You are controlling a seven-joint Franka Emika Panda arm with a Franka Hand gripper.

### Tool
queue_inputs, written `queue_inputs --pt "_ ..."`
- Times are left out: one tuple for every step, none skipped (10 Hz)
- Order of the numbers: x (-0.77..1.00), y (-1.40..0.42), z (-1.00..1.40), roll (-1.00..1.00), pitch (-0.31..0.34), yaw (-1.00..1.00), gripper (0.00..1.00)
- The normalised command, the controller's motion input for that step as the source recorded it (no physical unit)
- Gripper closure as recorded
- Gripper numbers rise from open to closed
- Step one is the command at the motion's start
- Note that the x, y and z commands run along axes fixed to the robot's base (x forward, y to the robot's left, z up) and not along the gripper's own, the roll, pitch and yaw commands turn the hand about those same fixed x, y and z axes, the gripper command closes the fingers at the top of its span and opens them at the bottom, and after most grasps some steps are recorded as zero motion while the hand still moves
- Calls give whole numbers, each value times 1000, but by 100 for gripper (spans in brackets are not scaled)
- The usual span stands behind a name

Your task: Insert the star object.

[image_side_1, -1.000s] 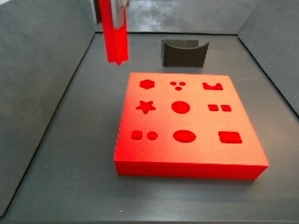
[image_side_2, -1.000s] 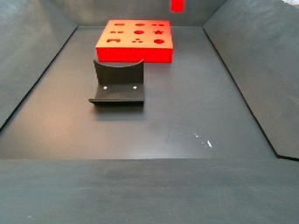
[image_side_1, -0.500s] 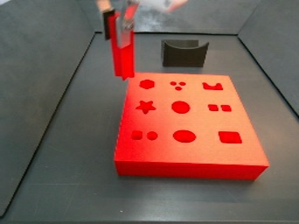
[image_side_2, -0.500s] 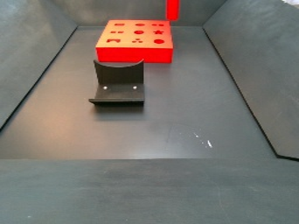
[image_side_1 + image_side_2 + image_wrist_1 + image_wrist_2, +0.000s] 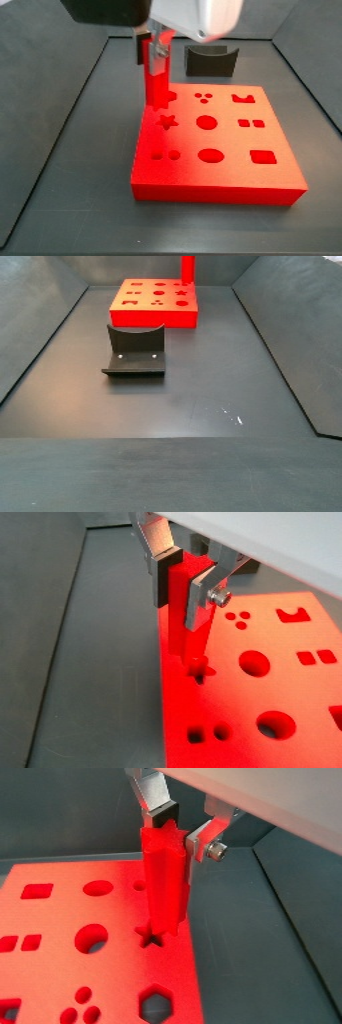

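Observation:
My gripper (image 5: pixel 183 582) is shut on the star object (image 5: pixel 181 617), a bright red star-section peg held upright. Both wrist views show the silver fingers clamped on its upper part (image 5: pixel 163 878). The peg's lower end hangs just above the star-shaped hole (image 5: pixel 154 936) in the big red block (image 5: pixel 54 918). In a side view the gripper (image 5: pixel 156 45) holds the peg (image 5: pixel 156 80) over the block's (image 5: pixel 234 140) left side, near the star hole (image 5: pixel 167 122). In the other side view the peg (image 5: pixel 189 268) stands over the block (image 5: pixel 154 318); the gripper is out of frame there.
The dark fixture (image 5: pixel 210 60) stands on the floor behind the block; it also shows in a side view (image 5: pixel 134 351), nearer the camera than the block. The block has several other shaped holes. Grey walls enclose the dark floor (image 5: pixel 174 426).
The gripper with the star object has moved from beyond the block's left rear corner to over the block, and lower, down toward the star-shaped hole.

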Motion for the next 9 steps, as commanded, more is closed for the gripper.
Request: queue_inputs --pt "391 0 -283 0 0 0 100" --pt "526 0 -363 3 0 169 100" --pt "437 3 -454 0 0 389 100" --pt "317 0 -429 -50 0 420 100" --pt "211 0 -334 -70 0 369 100" --pt "80 0 -263 0 0 269 100" --pt "0 -43 -186 59 0 94 100" --pt "-186 -9 -111 104 0 0 100" --pt "-271 -57 -37 74 0 0 100"
